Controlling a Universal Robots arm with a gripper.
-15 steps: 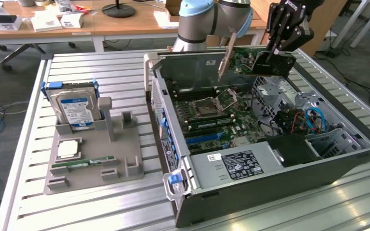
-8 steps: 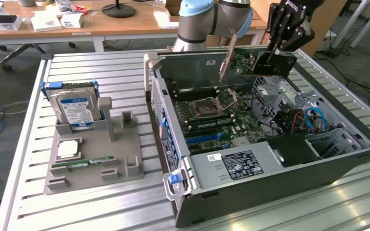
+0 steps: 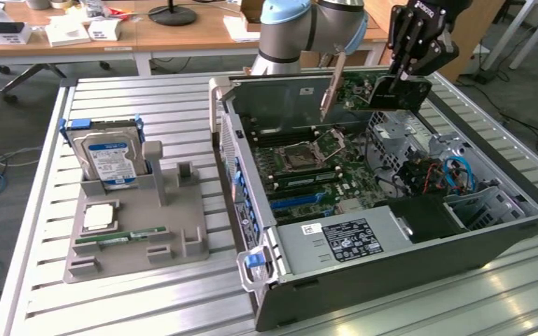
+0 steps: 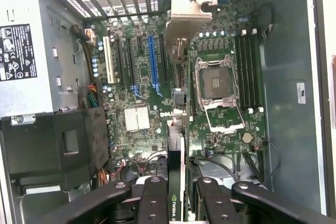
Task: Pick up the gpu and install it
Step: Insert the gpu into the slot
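Above the open case (image 3: 419, 269), gripper (image 3: 398, 85) holds gpu (image 3: 363, 88) (hard drive (image 3: 110, 157) well apart).

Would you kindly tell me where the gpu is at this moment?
The gpu is held between the fingers above the open computer case, toward the exterior view's right, over the motherboard.

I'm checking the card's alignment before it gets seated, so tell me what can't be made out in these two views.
Wrist view: the gpu is edge-on, so its fan face is hidden, and it covers the motherboard strip directly beneath it.
Exterior view: the gripper hides its own contact with the gpu.
Exterior view: the power supply label has print too small to read.
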